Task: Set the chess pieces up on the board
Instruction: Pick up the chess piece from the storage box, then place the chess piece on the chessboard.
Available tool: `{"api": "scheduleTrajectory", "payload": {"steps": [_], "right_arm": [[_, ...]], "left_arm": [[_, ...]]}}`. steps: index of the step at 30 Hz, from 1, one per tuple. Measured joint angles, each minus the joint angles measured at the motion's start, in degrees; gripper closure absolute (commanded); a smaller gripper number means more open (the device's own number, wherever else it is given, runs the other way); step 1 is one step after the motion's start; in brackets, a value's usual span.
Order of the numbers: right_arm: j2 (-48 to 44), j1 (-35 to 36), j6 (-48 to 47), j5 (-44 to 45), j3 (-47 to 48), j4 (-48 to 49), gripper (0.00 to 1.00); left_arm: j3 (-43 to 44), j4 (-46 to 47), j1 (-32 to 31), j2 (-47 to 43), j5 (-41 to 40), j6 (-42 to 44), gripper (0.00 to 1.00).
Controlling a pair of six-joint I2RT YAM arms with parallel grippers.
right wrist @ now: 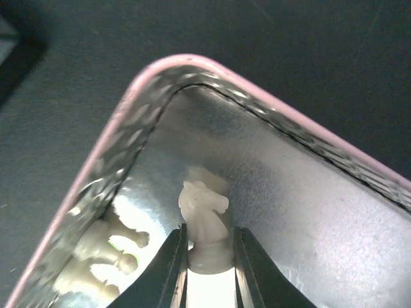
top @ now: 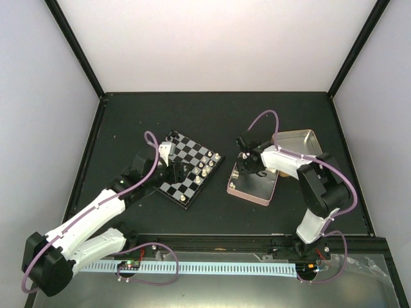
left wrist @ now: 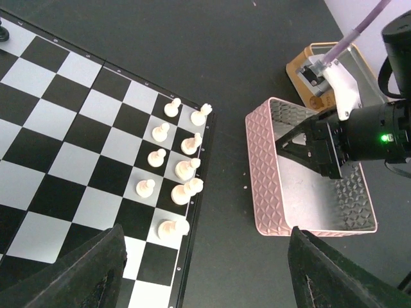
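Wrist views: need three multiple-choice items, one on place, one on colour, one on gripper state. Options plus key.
1. Where on the board do the white chess pieces stand?
A. along the edge facing the pink tin
B. on the centre squares
C. along the edge farthest from the pink tin

2. What colour is the knight between the fingers of the right gripper?
A. black
B. cream-white
C. red

3. How is the left gripper?
A. shut on a pawn
B. shut on the board's edge
C. open, holding nothing

Key: 1 A, the pieces line the board edge beside the tin. 2 B, the knight in the tin is pale cream. 3 C, its fingers stand wide apart above the board with nothing between them.
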Motion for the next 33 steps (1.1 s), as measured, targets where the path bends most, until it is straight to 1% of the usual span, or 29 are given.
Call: {"api": "scheduleTrajectory", "payload": {"steps": [3,7,11,15,18,21,24,28,33], "right_arm": [[-3.89,0.72,-1.09,0.09,-2.45,2.56,0.91],[-12.94,2.75,-3.65,-1.29,-7.10,8.26,0.92],[-19.08,5.33,-6.05,-5.66,-8.72,13.42,0.93],[-23.04,8.13,-7.65,-10.29,-8.72,16.98,0.93],[-25.53,10.40,-8.63,-13.16,-8.72,18.86,0.92],[-27.56,13.00,-9.70,-15.32,-8.72,20.50,0.92],[-28.30,15.67,-11.02,-16.35,-8.35,21.11,0.92],[-27.43,18.23,-12.61,-16.52,-6.88,20.72,0.92],[-25.92,19.89,-13.57,-16.50,-5.25,20.59,0.92]], "left_arm": [[0.00,0.28,0.02,-0.79,0.66,-0.13,0.23],[0.00,1.40,0.13,-2.45,1.97,-0.13,0.20],[0.00,3.96,0.28,-3.85,4.55,-0.79,0.20],[0.00,6.08,0.33,-4.04,7.98,-2.89,0.20],[0.24,7.30,0.42,-3.78,10.73,-5.25,0.22],[1.33,9.03,0.55,-2.14,14.88,-8.61,0.26],[2.58,10.82,0.79,0.50,19.43,-11.91,0.32],[3.80,13.14,1.09,4.13,24.70,-14.82,0.46],[3.85,13.79,1.14,5.97,27.47,-16.55,0.62]]}}
